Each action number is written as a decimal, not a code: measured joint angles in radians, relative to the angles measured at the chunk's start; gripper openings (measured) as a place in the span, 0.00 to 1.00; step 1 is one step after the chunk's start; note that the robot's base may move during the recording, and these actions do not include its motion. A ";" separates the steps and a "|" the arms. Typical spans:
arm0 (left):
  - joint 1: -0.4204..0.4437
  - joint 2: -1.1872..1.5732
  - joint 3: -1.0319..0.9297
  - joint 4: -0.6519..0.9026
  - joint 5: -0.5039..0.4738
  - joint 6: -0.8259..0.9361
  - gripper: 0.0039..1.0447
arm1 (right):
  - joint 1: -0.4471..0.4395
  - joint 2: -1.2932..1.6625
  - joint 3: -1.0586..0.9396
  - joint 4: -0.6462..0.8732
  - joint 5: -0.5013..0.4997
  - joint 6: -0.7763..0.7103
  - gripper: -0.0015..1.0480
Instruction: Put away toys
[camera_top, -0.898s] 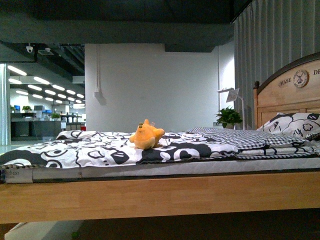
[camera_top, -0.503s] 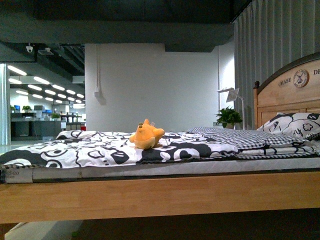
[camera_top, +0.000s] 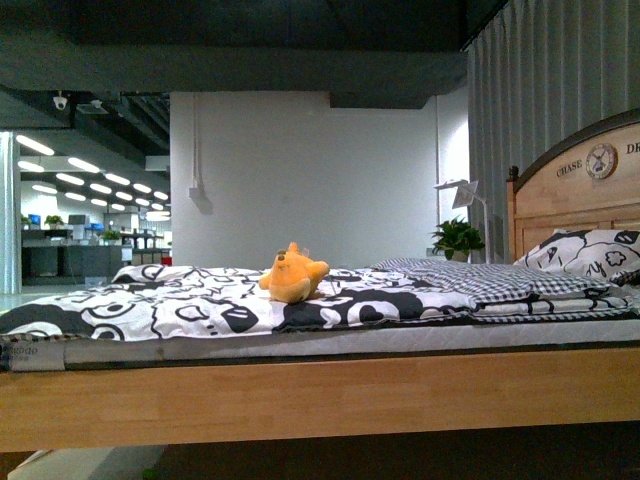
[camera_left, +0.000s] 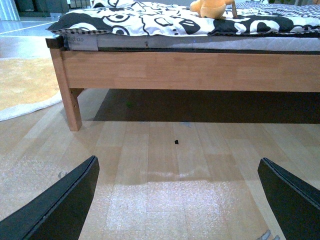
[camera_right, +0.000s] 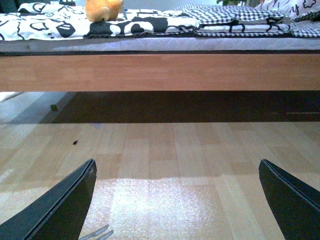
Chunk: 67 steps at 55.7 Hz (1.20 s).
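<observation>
Small orange-yellow plush toy (camera_top: 293, 276): lies on top of the bed (camera_top: 300, 345), on the black-and-white patterned duvet (camera_top: 190, 305), roughly midway along the mattress and well apart from the pillow (camera_top: 590, 250) at the headboard (camera_top: 585, 175) end. Rests on the duvet alone. Shows pointed ears and a pale scrap near its top, too small to name; face and eye hard to make out. Appears in both wrist views only at the far edge of the bed top, clipped by the picture border.

Left gripper (camera_left: 177, 160): fingers (camera_left: 65, 200) spread wide, holding nothing, low over the wooden floor (camera_left: 150, 145) in front of the bed's side rail (camera_left: 190, 70), near the foot-end leg (camera_left: 70, 107). Only two dark finger blades seen, both cut off at the picture's corners.

Right gripper (camera_right: 176, 161): likewise wide apart and empty, over the floor before the bed's rail, further toward the headboard end. Fingers cut off the same way.

Under the bed, deep shadow, too dark to read. Headboard cut off at the picture edge: reads "CHASE", then a round emblem, then a clipped letter. Checked blanket (camera_top: 480, 278) lies folded on the bed between toy and pillow.
</observation>
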<state>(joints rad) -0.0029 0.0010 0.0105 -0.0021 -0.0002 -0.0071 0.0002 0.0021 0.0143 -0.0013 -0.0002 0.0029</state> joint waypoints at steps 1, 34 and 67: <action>0.000 0.000 0.000 0.000 0.000 0.000 0.94 | 0.000 0.000 0.000 0.000 0.000 0.000 0.94; 0.000 0.000 0.000 0.000 0.000 0.000 0.94 | 0.000 0.000 0.000 0.000 0.000 0.000 0.94; 0.000 0.000 0.000 0.000 0.000 0.000 0.94 | 0.000 0.000 0.000 0.000 0.000 0.000 0.94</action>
<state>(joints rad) -0.0025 0.0010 0.0105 -0.0021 -0.0002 -0.0071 0.0002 0.0021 0.0143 -0.0013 -0.0002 0.0029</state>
